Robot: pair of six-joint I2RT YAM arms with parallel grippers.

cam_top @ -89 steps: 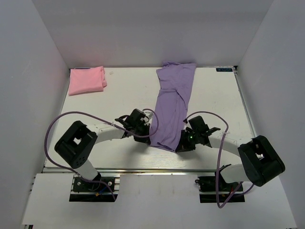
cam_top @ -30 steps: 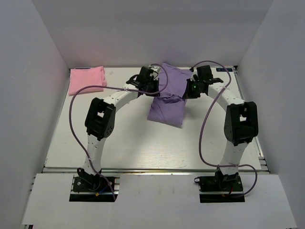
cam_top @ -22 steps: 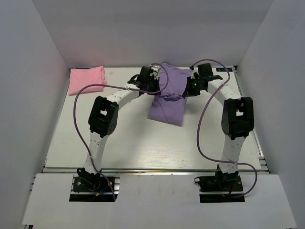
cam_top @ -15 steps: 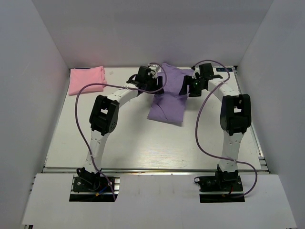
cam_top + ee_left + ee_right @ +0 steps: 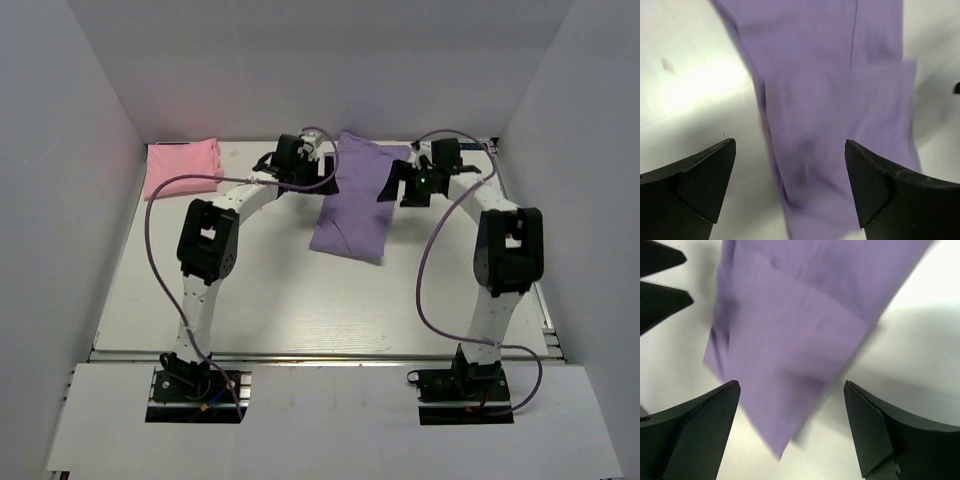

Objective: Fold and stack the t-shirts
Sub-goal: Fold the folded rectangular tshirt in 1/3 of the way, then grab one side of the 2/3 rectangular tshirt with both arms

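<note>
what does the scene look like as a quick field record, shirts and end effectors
lavender-purple cloth t-shirt: folded, far centre of white table
pink cloth t-shirt: folded, far left corner, apart from purple one
left end effector: open, over purple shirt's left edge, empty
right end effector: open, over its right edge, empty
stack: not yet made

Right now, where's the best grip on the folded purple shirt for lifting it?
Likely the long side edges of the purple shirt: left gripper from its left, right gripper from its right. It lies flat as a narrow layered rectangle, so side pinches catch every layer.
</note>
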